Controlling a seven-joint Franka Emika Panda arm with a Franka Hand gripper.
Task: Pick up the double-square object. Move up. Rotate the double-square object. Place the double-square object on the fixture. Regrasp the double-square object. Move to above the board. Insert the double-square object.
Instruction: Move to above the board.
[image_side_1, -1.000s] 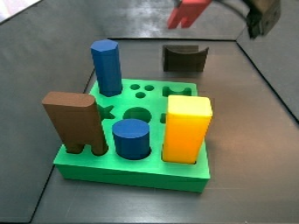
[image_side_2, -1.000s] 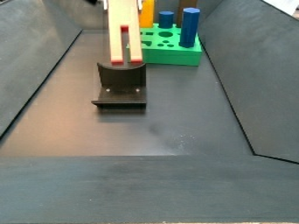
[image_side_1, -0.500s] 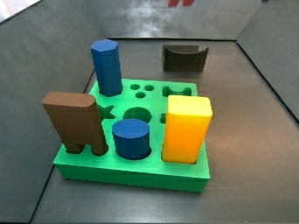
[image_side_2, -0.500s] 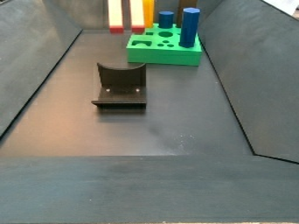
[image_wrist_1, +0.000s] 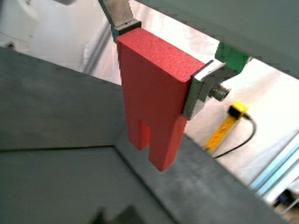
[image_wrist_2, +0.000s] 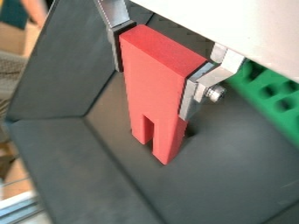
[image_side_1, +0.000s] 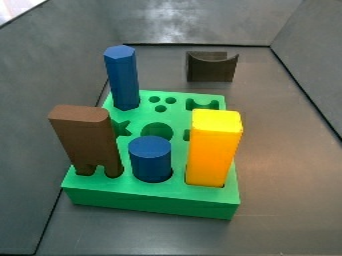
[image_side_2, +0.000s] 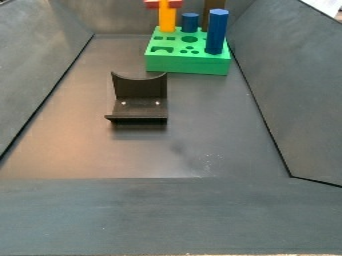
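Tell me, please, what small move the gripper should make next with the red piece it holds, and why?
Probably carry it sideways until it hangs above the board. In both wrist views the gripper is clamped on the double-square object, hanging free over the dark floor, with the board only at the edge. The fixture stands empty.

Both wrist views look down along the gripper (image_wrist_1: 158, 66), very near the double-square object (image_wrist_2: 158, 92) held in its jaws. A side view looks down closely on the board (image_side_1: 201, 200); another looks from far across the table (image_side_2: 174, 150). Both share the fixture (image_side_2: 138, 97)
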